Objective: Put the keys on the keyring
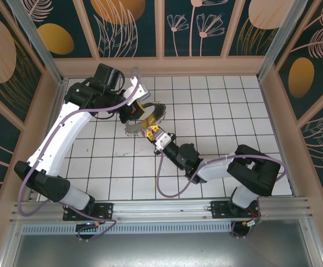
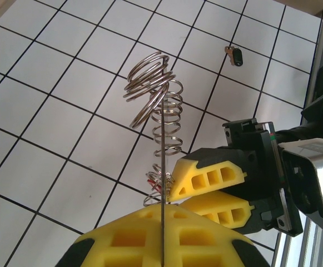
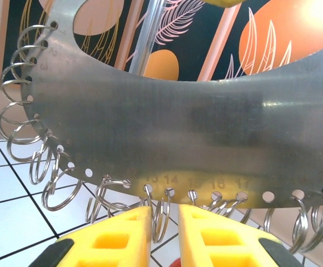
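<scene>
Keyring [image 1: 136,127] is up off the white tiled floor [image 1: 233,111], tilted, just off table centre toward 11 o'clock in the top view. My left pincer [image 1: 142,111] reaches in from 10 o'clock and is pressed together on the plate. In the left wrist view the plate shows edge-on as a thin line running down into my yellow pads [image 2: 122,239]. Small split rings [image 2: 150,83] fringe its rim, bunched at the far end. My right pincer [image 1: 153,132] sits at 5 o'clock of the keyring, just beside its lower rim. In the right wrist view its yellow fingers [image 3: 117,242] point up at the holes stamped 13 and 14, with a narrow gap between them. One split ring hangs down into that gap. A red key head [image 3: 175,261] shows low in the gap, at 6 o'clock. I can't tell whether I'm pinching it or just close to it. A small dark object [image 2: 236,55] lies on the floor at 1 o'clock of the rings in the left wrist view, well apart.
</scene>
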Robot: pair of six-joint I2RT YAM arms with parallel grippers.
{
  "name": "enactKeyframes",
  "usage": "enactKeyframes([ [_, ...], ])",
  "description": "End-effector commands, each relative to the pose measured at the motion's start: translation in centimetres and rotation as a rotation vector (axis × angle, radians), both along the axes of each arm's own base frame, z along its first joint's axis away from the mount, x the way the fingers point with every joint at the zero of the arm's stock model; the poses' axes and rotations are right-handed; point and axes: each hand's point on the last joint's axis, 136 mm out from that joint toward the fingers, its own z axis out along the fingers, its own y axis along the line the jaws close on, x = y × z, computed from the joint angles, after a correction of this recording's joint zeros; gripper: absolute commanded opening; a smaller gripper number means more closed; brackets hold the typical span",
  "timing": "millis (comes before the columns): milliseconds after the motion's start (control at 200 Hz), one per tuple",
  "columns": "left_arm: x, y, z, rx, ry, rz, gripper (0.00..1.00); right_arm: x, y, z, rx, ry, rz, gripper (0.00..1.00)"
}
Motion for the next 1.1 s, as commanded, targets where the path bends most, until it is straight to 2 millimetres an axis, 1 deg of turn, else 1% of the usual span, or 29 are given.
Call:
enactKeyframes([
  [0,-0.5,-0.1,1.1,-0.032,-0.027,-0.012,0.03,0.7,-0.3,0.5,0.041,0.012,-0.023,0.2],
  [145,-0.5,-0.1,1.1,-0.032,-0.029,-0.01,0.03,0.7,-0.2,0.5,0.037,0.013,-0.021,0.18],
  [245,-0.5,-0.1,1.2,-0.033,-0.027,-0.01,0.03,0.6,0.2,0.5,0.026,0.014,-0.006,0.16],
  [420,-0.4,-0.2,1.2,-0.033,-0.027,-0.009,0.03,0.6,0.4,0.4,0.028,0.015,0.002,0.17],
  [510,-0.4,-0.2,1.3,-0.034,-0.028,-0.007,0.03,0.7,0.2,0.5,0.039,0.012,-0.011,0.17],
  [581,-0.4,-0.2,1.2,-0.036,-0.027,-0.009,0.04,0.8,0.2,0.6,0.037,0.009,-0.014,0.16],
  [641,-0.4,-0.3,1.2,-0.036,-0.024,-0.01,0.04,0.7,0.3,0.9,0.045,0.005,-0.003,0.13],
  [791,-0.3,-0.3,1.0,-0.034,-0.023,-0.01,0.04,0.7,0.7,1.2,0.06,0.005,0.012,0.13],
  [1096,-0.4,-0.2,0.9,-0.034,-0.022,-0.012,0.04,1.1,0.7,1.0,0.064,0.009,-0.005,0.14],
])
